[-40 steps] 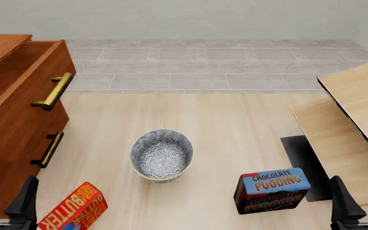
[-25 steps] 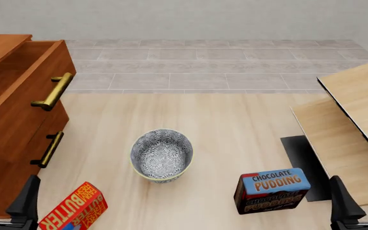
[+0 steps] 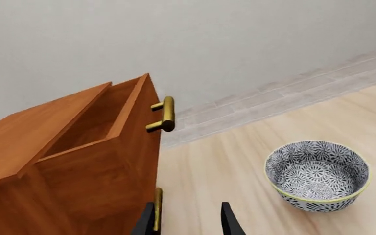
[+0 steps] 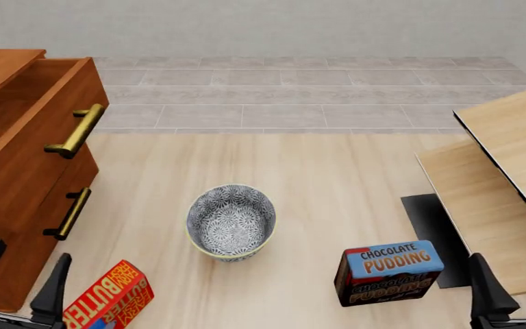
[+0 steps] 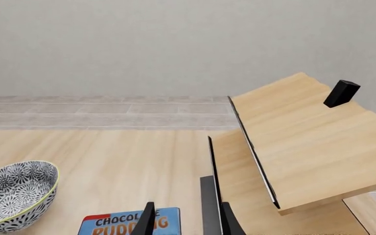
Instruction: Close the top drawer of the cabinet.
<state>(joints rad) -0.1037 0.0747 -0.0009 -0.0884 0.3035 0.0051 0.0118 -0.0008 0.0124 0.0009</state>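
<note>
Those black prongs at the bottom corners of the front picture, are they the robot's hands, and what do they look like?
Yes. Each is a two-fingered gripper. The left gripper and the right gripper look alike: plain matte black, with flat, blade-like fingers that taper to narrow tips. No cables, markings or padding show on them. The arms behind them lie outside the pictures, so their look cannot be told.

Bright, even, sharp, shadowless render
</note>
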